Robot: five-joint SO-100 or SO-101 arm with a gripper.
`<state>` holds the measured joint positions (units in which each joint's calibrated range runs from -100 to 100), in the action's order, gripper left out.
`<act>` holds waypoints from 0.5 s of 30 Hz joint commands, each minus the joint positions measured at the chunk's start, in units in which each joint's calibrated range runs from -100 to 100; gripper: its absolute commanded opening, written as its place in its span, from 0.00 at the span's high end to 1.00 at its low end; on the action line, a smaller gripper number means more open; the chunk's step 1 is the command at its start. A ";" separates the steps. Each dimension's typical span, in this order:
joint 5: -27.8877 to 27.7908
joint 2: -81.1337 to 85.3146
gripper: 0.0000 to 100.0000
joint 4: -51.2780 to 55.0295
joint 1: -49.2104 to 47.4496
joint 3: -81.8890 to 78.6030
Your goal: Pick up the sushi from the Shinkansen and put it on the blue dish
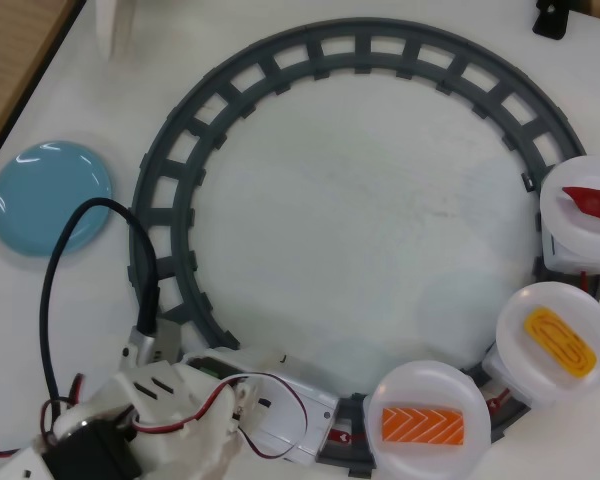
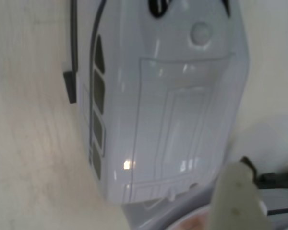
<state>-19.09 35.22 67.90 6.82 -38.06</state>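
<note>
Approach step: arm at 7 o'clock over Shinkansen [image 1: 290, 415], gripper [image 2: 237, 201] state can't tell; next reach sushi [image 1: 422, 425] at 5 o'clock, then blue dish [image 1: 48, 195].

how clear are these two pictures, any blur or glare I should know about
Overhead view: fairly sharp and evenly lit, with bright window-like glare on the blue dish and soft sheen on the white plates; the salmon sushi reads clearly. Wrist view: very close and soft, the Shinkansen roof blurred with small specular highlights, and a pale gripper finger out of focus at the bottom right.
</note>
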 commanded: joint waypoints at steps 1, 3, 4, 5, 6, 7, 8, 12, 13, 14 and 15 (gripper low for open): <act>-0.47 -1.83 0.80 -0.85 1.54 1.99; -0.47 -3.40 0.80 -0.60 1.89 2.89; -0.47 -4.23 0.81 -0.51 1.89 3.43; -0.47 -4.90 0.81 -0.51 1.89 3.89; -0.47 -5.48 0.81 -0.51 1.89 4.34; -0.47 -6.06 0.81 -0.43 1.89 4.70; -0.47 -6.47 0.81 0.00 1.89 5.15; -0.52 -6.89 0.81 2.55 1.80 8.12; -0.42 -6.72 0.81 2.72 1.80 9.03; -0.21 -6.47 0.81 2.89 1.89 10.02; -0.11 -6.31 0.81 3.57 1.89 11.01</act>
<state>-19.40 28.38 70.34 8.21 -32.20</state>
